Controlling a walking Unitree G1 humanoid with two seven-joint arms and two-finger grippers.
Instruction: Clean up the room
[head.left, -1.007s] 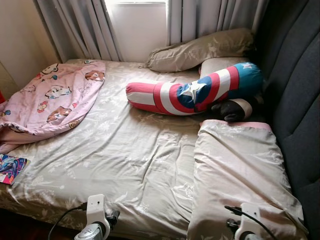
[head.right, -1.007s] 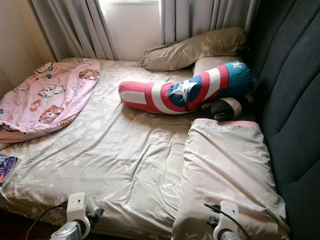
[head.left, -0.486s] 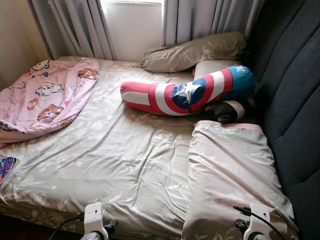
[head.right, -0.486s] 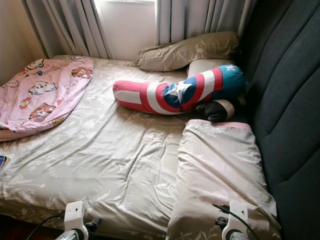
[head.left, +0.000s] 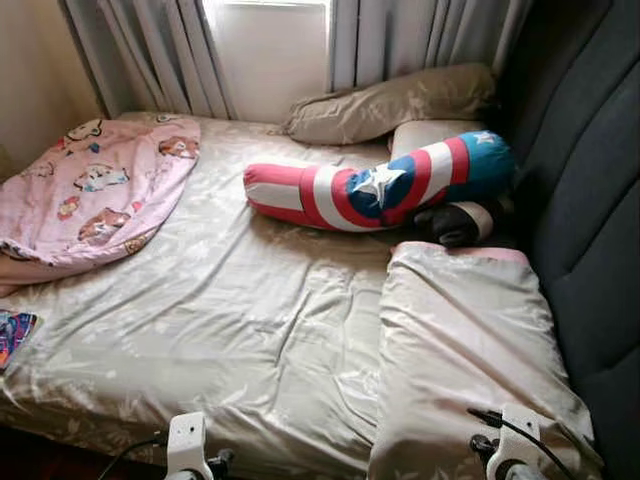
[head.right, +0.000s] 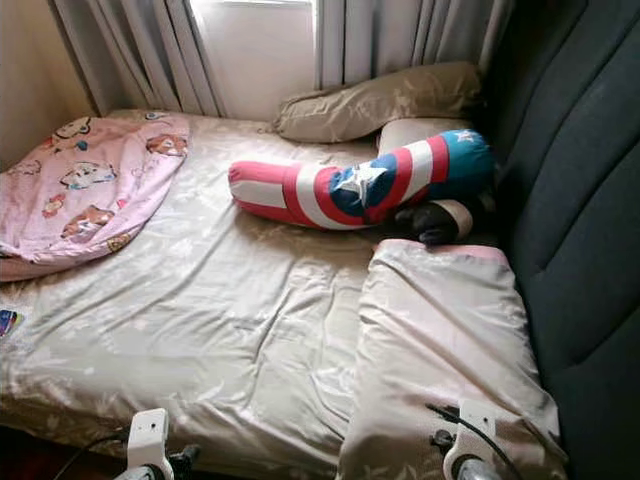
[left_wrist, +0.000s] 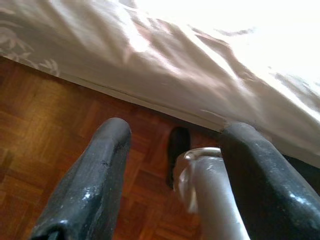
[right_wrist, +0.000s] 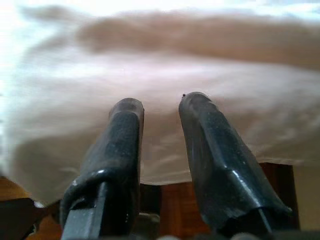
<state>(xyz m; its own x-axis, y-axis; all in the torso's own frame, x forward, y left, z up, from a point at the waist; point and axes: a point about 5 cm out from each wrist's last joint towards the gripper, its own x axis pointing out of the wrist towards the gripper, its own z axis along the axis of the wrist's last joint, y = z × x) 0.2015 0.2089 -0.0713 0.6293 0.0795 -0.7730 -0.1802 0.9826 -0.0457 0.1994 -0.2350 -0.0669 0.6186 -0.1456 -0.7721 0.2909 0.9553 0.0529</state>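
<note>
- Clearly the room's main work is the bed (head.left: 240, 330): its beige sheet is wrinkled, and the things on it lie in no order.
- Nearest to the robot, the large beige pillow (head.left: 470, 350) lies along the right side against the dark padded headboard (head.left: 590, 230), with its near end at the front edge of the mattress.
- Behind it rest a star-and-stripes bolster (head.left: 380, 185), bent across the middle of the bed, a small dark object (head.left: 455, 225) that I cannot identify, and two more pillows (head.left: 400, 100) under the curtains (head.left: 160, 55).
- At the far left corner the pink cartoon blanket (head.left: 90, 195) is bunched, and a colourful item (head.left: 12, 335) sticks out at the left edge.
- I judge that the robot is at the approach step, choosing what to take first; nothing is gripped.
- The left gripper (left_wrist: 175, 165) hangs low over the parquet floor (left_wrist: 55, 130), just before the bed side, its fingers well apart.
- The right gripper (right_wrist: 160, 135) points at the hanging front end of the large pillow, its fingers a little apart and empty.
- Next, the right arm must rise above the mattress edge before it reaches in.
- Open room is in the middle of the sheet; the headboard closes the right side.
</note>
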